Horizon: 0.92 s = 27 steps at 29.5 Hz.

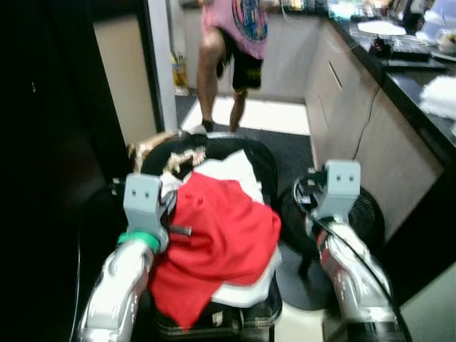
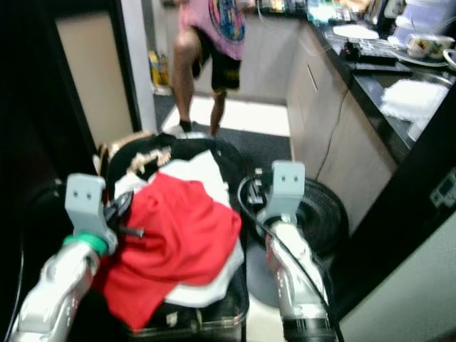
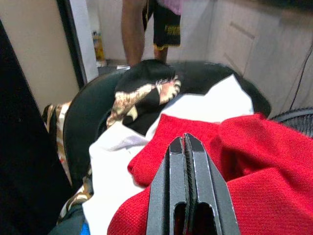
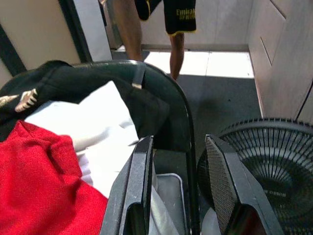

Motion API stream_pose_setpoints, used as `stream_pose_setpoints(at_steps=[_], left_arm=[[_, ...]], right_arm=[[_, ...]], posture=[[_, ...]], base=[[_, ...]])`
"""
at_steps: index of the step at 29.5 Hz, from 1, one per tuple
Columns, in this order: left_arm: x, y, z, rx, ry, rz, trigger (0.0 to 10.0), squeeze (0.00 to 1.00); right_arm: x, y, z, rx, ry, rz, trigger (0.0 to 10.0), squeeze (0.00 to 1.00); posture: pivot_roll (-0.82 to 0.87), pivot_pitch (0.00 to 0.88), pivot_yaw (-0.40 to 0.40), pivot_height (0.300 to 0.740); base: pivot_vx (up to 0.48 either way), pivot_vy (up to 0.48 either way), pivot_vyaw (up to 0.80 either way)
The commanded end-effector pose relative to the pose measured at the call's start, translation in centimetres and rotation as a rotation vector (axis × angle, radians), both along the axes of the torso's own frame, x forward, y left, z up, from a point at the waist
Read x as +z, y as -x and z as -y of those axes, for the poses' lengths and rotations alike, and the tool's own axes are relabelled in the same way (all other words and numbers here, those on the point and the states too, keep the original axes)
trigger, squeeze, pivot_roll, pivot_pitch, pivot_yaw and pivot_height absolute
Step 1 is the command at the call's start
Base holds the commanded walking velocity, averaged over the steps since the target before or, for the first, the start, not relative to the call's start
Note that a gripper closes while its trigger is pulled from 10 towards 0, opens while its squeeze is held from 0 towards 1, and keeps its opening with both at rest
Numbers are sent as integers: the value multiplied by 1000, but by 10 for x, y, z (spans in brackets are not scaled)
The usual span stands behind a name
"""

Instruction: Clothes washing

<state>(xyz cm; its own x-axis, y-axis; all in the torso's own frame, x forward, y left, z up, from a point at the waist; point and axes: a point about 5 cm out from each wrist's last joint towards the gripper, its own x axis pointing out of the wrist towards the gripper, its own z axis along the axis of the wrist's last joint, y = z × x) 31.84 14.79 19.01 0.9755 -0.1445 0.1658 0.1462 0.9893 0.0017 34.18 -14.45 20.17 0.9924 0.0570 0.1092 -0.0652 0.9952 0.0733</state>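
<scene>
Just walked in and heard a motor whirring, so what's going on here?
The robot stands over a black chair heaped with clothes, a red garment on top of white and black patterned ones. The left gripper, shut, hovers over the red garment. The right gripper is open, its fingers in the air beside the chair. A floor fan lies beside the chair, and a person stands ahead in the kitchen.

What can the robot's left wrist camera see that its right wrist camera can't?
The left wrist view alone shows the left gripper, its fingers pressed together above the red garment.

The right wrist view alone shows the right gripper, its fingers spread apart, and a black floor fan.

Both show the black chair, the white garment, the red garment and a person's legs.
</scene>
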Motion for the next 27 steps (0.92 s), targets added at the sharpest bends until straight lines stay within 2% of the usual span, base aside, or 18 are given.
stream_pose_setpoints(at_steps=[1, 27], left_arm=[[-8, 2, -5, 20, -8, -34, 10000, 0], [-10, 1, -5, 18, -35, -29, 10000, 0]], right_arm=[[-5, 1, -2, 8, -3, -21, 10000, 0], [-1, -1, -5, 22, -40, -30, 10000, 0]], posture=[[-25, 53, 28, 740], [-29, 51, 22, 740]], base=[[0, 0, 0], [0, 0, 0]])
